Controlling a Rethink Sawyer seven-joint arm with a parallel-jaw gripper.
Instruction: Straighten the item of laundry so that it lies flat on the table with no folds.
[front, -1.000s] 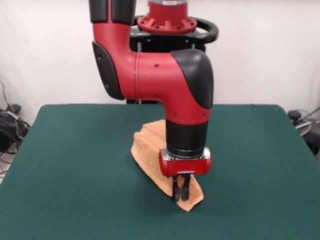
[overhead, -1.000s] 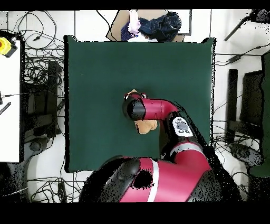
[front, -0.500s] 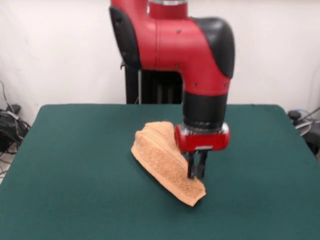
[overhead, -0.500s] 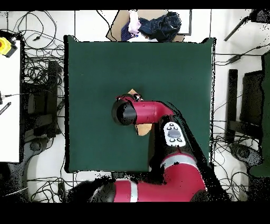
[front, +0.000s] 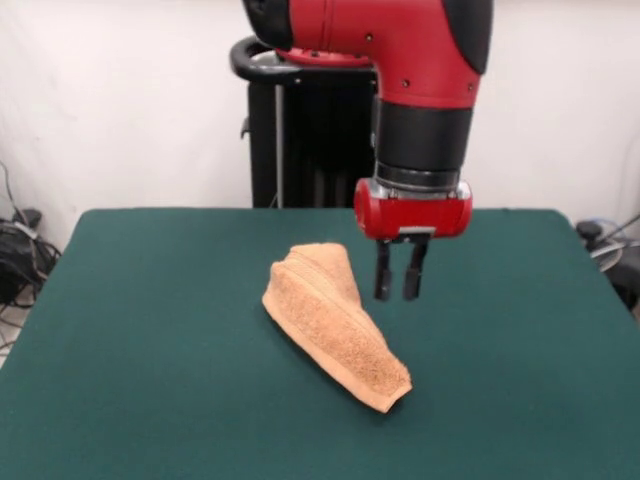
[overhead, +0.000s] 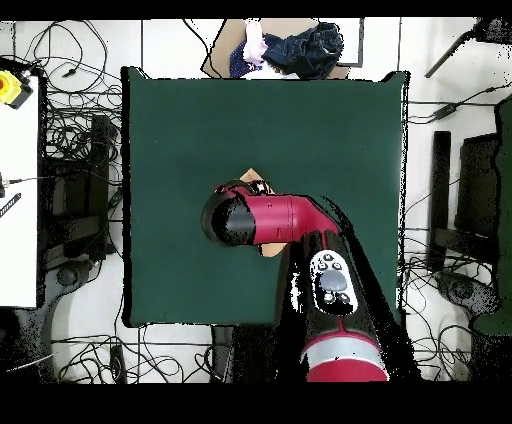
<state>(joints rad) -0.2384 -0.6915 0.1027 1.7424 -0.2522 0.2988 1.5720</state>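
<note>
Front view: the red and black arm (front: 415, 60) comes down from the top and points straight down at the table (front: 150, 330). At its end is a red block with the gripper (front: 398, 285) under it. The two black fingers (front: 383, 272) hang down side by side with a small gap between them, and they hold nothing. The gripper floats in the air above the green top and does not touch anything. The orange towel (front: 330, 320) lies near the middle of the table, just beside the gripper and lower in the picture. It is not flat. It is folded into a thick, long wedge, with one end bunched up and the other end running to a point well short of the near edge. You can see folded layers along its top edge. The fuzzy side faces out. Overhead view: the arm (overhead: 290, 218) reaches from the bottom toward the middle of the green table (overhead: 180, 130). Its round black end sits over the towel (overhead: 256, 177) and hides most of it, so only small orange bits peek out at the top and bottom of the arm. A pile of dark blue cloth (overhead: 300, 45) lies past the far edge of the table. Lots of cables (overhead: 70, 120) lie on the floor around the table.
</note>
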